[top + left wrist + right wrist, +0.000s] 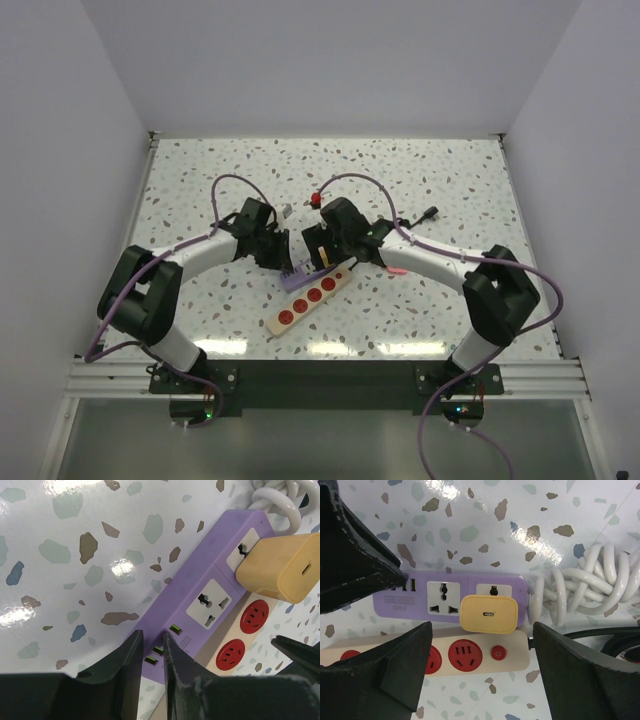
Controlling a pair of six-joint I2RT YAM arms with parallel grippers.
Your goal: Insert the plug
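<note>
Two robot arms meet over the middle of a speckled tabletop (pixel 200 170), where two power strips lie side by side and touching.

The task's thing, one yellow charger plug (pixel 489 614), sits on the purple power strip (pixel 200 555), over the socket nearest the cord end. It partly covers that socket, and its lower edge overhangs the cream power strip (pixel 515 647).

The right claw (pixel 482 630) is spread wide, one finger on each side of the plug and neither touching it. The left claw (pixel 151 637) is pressed almost together and holds nothing. It hovers over the purple strip's far end, by the USB ports (pixel 174 628). Whether it touches the strip cannot be told.

The step appears to be the seating of the plug. It looks square on its socket, but how deep the pins sit is hidden. The next move likely calls for a straight push down on the plug while the strip is kept from sliding.

Counted:
- One plug.
- Two strips.
- Two wall sockets on the purple strip, one free (pixel 444 597), plus three USB ports.
- At least three red sockets and one red button on the cream strip.
- One bundle of white coiled cord (pixel 585 585).
</note>
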